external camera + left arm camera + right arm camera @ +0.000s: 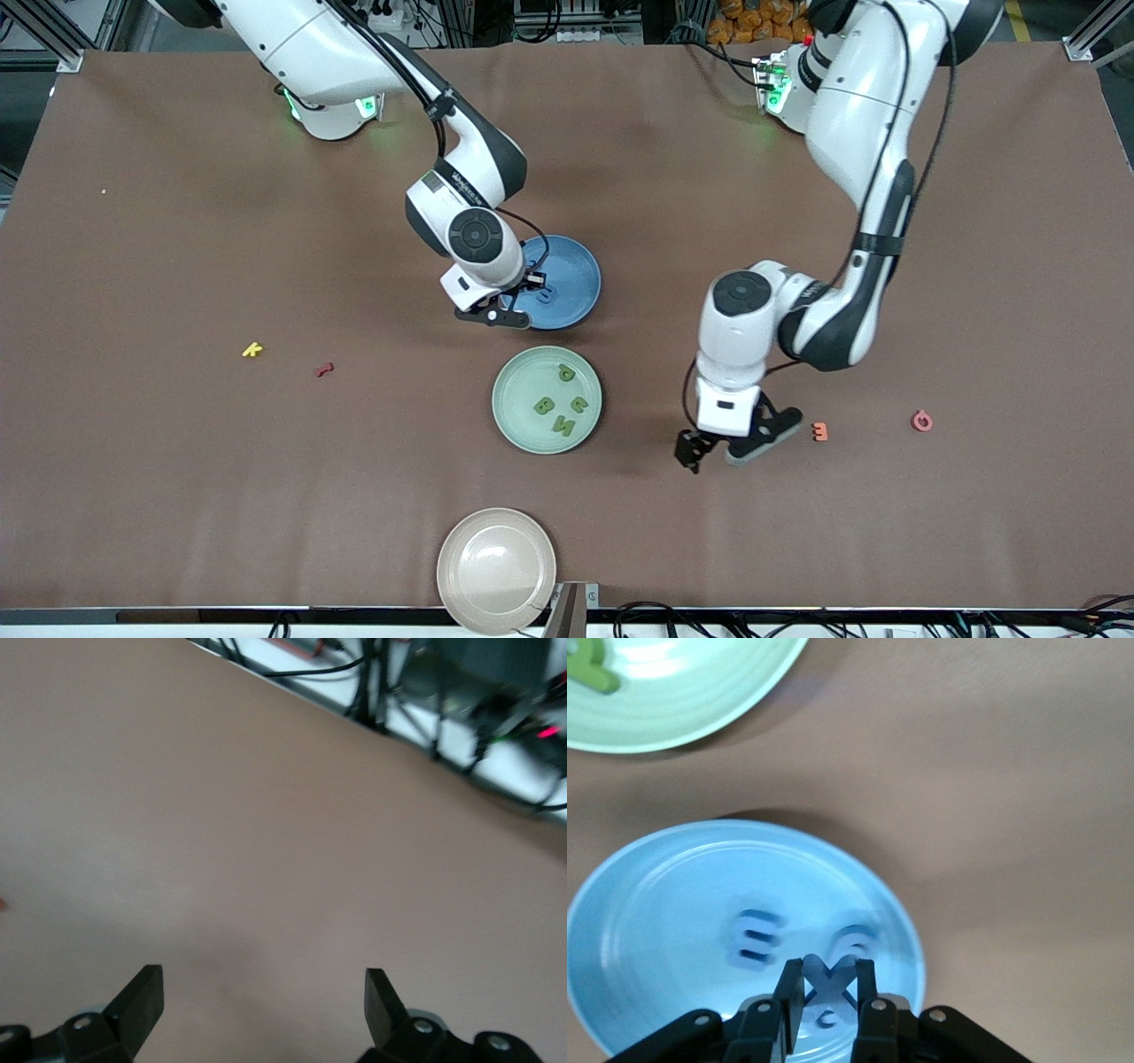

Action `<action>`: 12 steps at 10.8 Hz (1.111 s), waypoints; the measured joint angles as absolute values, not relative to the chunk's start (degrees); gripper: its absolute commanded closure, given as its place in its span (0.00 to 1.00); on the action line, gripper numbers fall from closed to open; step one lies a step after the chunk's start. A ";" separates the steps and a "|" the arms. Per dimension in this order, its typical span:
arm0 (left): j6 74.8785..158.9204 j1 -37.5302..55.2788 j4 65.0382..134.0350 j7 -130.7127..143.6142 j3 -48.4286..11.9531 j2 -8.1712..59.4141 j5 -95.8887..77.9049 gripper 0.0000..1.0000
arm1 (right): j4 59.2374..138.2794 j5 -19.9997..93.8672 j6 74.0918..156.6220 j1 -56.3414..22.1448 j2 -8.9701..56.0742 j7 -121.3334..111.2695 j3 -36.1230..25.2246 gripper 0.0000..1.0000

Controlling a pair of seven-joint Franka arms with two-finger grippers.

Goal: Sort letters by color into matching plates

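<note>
— Where do we stand with the blue letter (824,989)?
— We have our right gripper (826,999) clamped on it over the blue plate (580,283), ready to drop it in with its colour.
— And the left gripper (709,449)?
— Moving, jaws apart, at three o'clock of the green plate (509,412).

Four letters (561,403) in plate (514,421) (nearer camera); second plate (580,297) just beside, not touching.

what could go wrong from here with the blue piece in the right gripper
The right gripper holds a blue letter over the blue plate, close above the blue pieces already lying there; a release could land it on them. The gripper hangs by the rim, so it might knock the plate.
</note>
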State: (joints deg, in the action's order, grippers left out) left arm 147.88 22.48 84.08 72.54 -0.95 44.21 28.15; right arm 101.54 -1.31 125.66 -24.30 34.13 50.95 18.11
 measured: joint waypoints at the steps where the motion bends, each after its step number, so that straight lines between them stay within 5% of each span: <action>1: 144.45 19.31 84.03 64.94 -3.13 43.64 25.95 0.00 | 99.96 -1.31 125.65 -25.11 35.57 53.59 18.66 0.79; 2: 140.95 15.91 83.77 57.27 -5.47 42.72 22.00 0.00 | 98.73 -1.31 125.65 -26.07 36.90 55.54 18.98 0.01; 5: 132.46 4.53 86.21 47.47 -13.21 36.08 12.63 0.00 | 97.69 -1.43 125.66 -27.15 38.69 56.09 19.08 0.00; 9: 131.70 -2.10 102.30 49.40 -18.78 24.19 10.72 0.00 | 97.23 -2.33 125.36 -27.06 37.57 53.06 19.08 0.00; 12: 131.71 -2.13 111.14 50.57 -19.78 16.48 10.66 0.00 | 97.27 -2.47 118.84 -24.72 30.75 48.47 18.93 0.00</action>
